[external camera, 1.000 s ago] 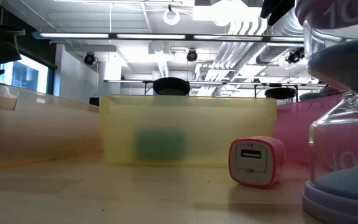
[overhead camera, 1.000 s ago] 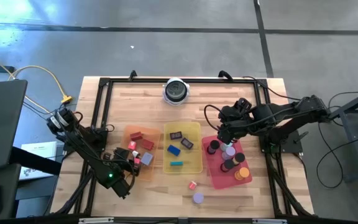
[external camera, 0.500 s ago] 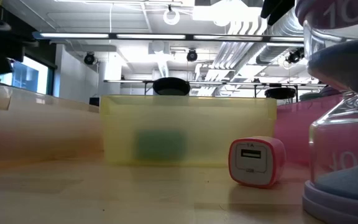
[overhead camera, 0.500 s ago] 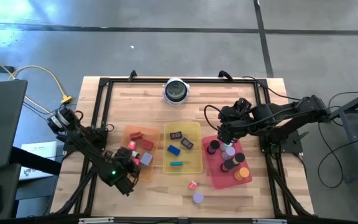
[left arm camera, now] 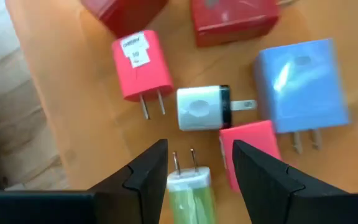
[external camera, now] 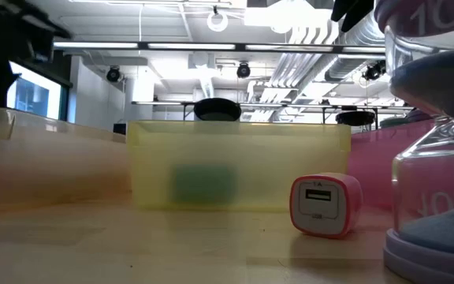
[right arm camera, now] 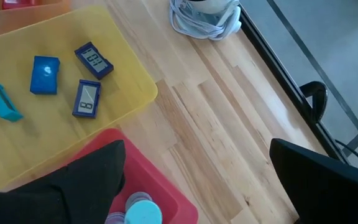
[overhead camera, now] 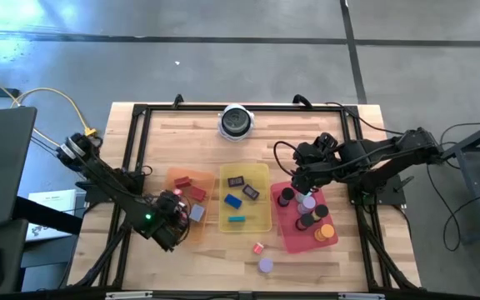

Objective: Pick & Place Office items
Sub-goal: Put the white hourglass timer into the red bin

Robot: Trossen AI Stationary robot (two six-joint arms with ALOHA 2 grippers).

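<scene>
- Left end effector (left arm camera: 194, 163): positioned over the near end of the flat translucent orange tray (overhead camera: 176, 230); fingers part open, empty, above a green-and-white plug-in charger (left arm camera: 189, 190), prongs forward.
- Orange tray contents: a pink charger (left arm camera: 142, 64), a white charger (left arm camera: 202, 107), a blue charger (left arm camera: 303, 84), red blocks.
- Yellow translucent tray (overhead camera: 260, 222), centre of counter (overhead camera: 340, 258): blue and teal blocks.
- Right end effector (overhead camera: 300, 185): fingers spread wide, empty, above the far end of the red translucent tray (overhead camera: 288, 240) holding round discs.
</scene>
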